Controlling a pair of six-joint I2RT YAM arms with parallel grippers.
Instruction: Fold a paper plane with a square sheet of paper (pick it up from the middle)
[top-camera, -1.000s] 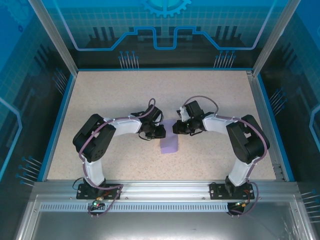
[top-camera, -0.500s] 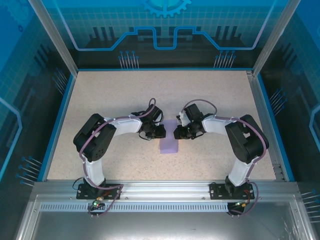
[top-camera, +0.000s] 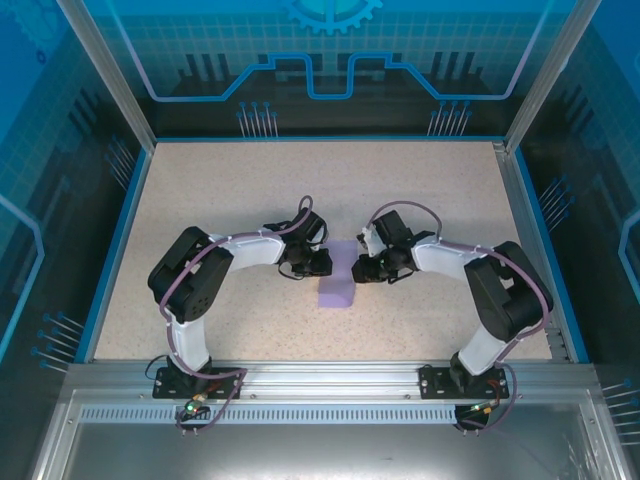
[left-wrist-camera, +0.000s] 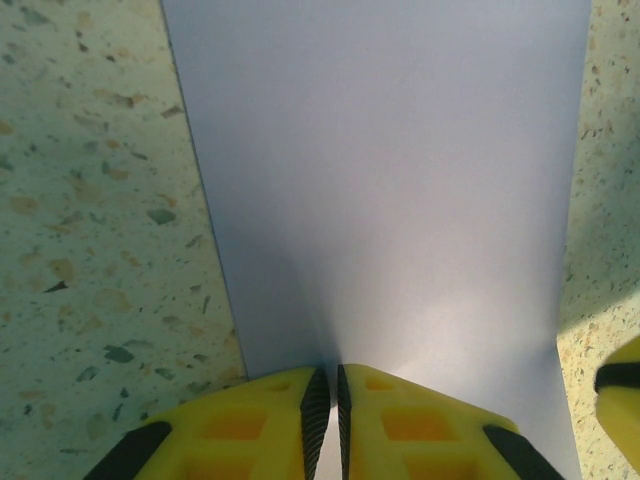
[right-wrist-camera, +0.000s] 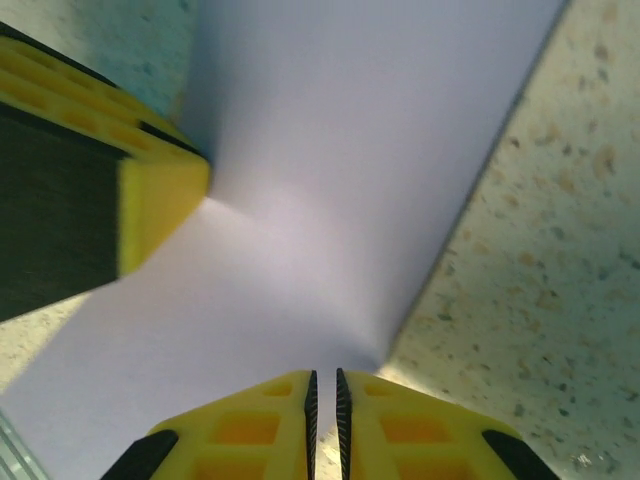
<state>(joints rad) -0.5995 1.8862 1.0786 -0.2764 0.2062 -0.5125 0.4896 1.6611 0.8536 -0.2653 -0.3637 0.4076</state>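
Observation:
The lavender square sheet of paper (top-camera: 337, 288) lies mid-table as a narrow rectangle, its middle between both grippers. My left gripper (top-camera: 322, 263) comes at it from the left. In the left wrist view the left gripper (left-wrist-camera: 327, 376) is shut on the near edge of the paper (left-wrist-camera: 390, 170). My right gripper (top-camera: 361, 268) comes from the right. In the right wrist view the right gripper (right-wrist-camera: 324, 378) is shut on a long side of the paper (right-wrist-camera: 330, 170), with a yellow left finger (right-wrist-camera: 160, 195) pinching it just beyond.
The speckled beige table (top-camera: 220, 200) has a blue rim and an aluminium frame around it. A glass back wall (top-camera: 330, 60) stands behind. Bare table (left-wrist-camera: 100, 200) lies on both sides of the paper.
The right arm's elbow has swung outward to the right, and its gripper has shifted slightly nearer. The paper has turned a little. The left arm has held still.

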